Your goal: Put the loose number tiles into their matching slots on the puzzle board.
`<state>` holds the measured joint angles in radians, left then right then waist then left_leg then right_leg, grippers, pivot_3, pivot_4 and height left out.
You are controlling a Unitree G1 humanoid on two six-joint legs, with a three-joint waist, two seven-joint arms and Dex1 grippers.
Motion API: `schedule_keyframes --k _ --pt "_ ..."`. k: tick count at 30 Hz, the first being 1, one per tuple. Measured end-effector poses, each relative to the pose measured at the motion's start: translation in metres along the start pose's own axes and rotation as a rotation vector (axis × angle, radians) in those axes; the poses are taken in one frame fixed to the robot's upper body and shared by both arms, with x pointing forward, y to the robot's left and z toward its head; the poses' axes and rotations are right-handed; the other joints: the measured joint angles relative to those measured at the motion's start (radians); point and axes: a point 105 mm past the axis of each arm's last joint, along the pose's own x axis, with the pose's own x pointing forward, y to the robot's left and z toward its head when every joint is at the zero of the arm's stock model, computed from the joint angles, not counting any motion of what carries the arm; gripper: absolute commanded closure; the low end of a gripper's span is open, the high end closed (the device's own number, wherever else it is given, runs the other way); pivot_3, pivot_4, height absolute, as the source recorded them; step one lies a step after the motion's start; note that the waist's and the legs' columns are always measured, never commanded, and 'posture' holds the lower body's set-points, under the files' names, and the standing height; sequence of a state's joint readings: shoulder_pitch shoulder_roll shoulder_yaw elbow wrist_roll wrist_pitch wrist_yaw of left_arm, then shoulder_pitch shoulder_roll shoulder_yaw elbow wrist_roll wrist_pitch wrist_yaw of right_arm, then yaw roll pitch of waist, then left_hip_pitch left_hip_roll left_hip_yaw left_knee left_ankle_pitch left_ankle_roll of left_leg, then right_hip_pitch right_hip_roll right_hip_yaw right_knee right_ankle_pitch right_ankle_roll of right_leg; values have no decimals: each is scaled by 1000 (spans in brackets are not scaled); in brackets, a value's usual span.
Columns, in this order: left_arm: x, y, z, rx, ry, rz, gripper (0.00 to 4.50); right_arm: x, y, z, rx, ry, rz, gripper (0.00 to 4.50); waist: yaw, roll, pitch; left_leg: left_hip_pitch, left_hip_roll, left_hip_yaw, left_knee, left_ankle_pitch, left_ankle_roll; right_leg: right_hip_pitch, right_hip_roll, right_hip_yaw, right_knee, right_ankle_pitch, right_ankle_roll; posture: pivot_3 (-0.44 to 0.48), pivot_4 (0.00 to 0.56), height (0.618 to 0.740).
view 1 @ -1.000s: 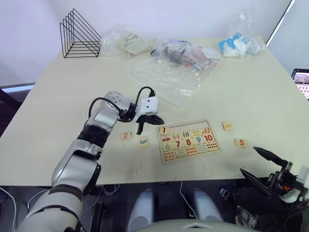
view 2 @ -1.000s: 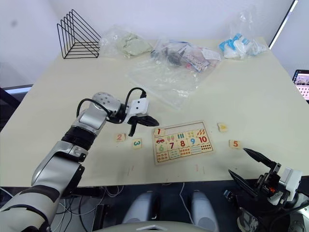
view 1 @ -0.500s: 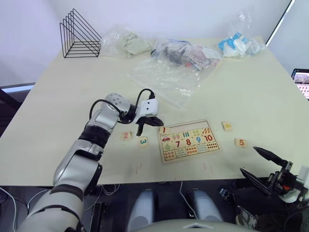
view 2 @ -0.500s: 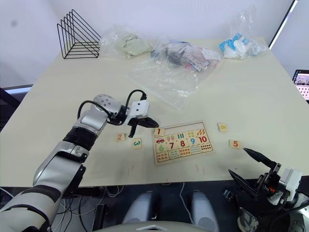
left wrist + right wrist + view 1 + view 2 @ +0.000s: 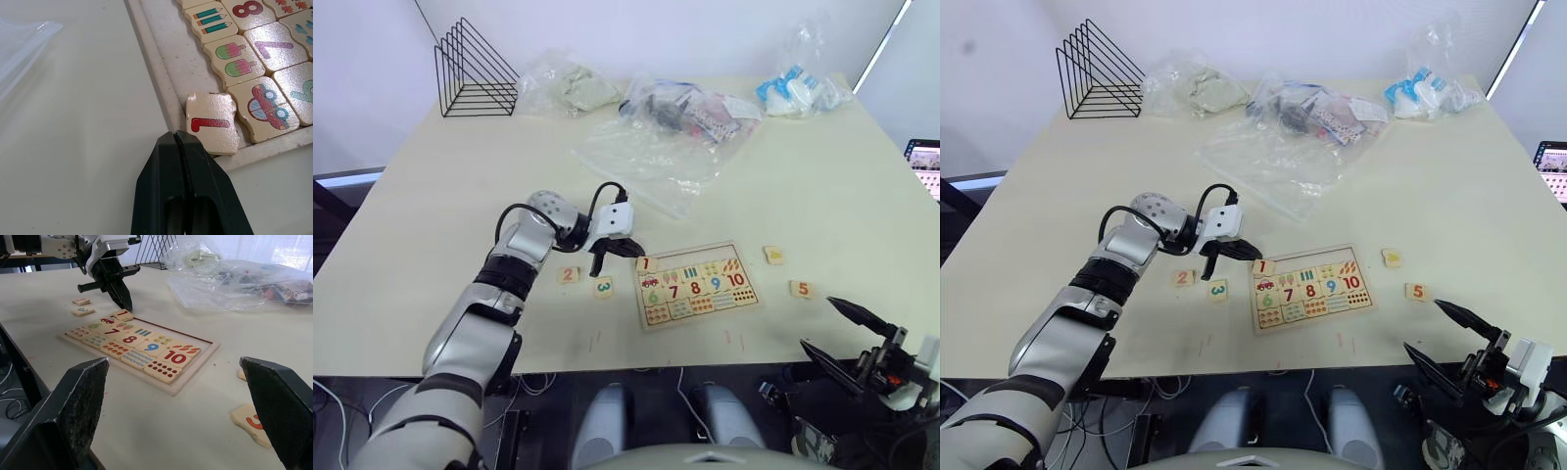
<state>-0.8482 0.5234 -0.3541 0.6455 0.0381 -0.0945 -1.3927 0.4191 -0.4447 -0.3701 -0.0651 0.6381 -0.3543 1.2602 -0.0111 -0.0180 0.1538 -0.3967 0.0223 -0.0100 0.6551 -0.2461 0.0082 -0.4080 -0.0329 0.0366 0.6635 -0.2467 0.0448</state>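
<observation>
On the left side of the cream tabletop (image 5: 431, 176) lie two small square light-wood tiles flat on the surface – the one printed with an orange 2 (image 5: 569, 275) and, just beside it, the one with a green 3 (image 5: 604, 287). Your left gripper (image 5: 619, 257) sits just past them at the board's far-left corner, its two black fingers pressed together with nothing between them, tips at the edge of the light-wood tile printed with a red 1 (image 5: 211, 120). That tile rests tilted, half over the frame of the flat light-wood puzzle board (image 5: 697, 284) and half in its corner slot, not yet seated. Judging by their look, these tiles are light, stiff and thin, with smooth printed faces – expect them to skate if you push off-centre, and expect little edge to pinch. Take each by two opposite side edges, fingers straddling it from above, or nudge it flat with a closed tip. Right of the board lie the light-wood tile with a yellow mark (image 5: 773, 255) and the one with an orange 5 (image 5: 801, 289), both apart from the frame. Your right gripper (image 5: 847, 335) hangs over the table near its near right edge, fingers spread wide and empty.
</observation>
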Motion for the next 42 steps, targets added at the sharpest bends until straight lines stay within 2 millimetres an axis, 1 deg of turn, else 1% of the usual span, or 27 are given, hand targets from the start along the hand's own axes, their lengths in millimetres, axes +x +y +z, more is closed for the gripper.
schedule_keyframes --k 37,42 --pt "0 -3 -1 -5 -13 -7 4482 4 -1 1 -3 -10 5 0 0 0 0 0 0 0 0 0 0 0 0 0 0 0 0 0 150 740" --pt "1 -6 0 1 -18 -18 4482 4 -1 1 -4 -10 5 0 0 0 0 0 0 0 0 0 0 0 0 0 0 0 0 0 150 740"
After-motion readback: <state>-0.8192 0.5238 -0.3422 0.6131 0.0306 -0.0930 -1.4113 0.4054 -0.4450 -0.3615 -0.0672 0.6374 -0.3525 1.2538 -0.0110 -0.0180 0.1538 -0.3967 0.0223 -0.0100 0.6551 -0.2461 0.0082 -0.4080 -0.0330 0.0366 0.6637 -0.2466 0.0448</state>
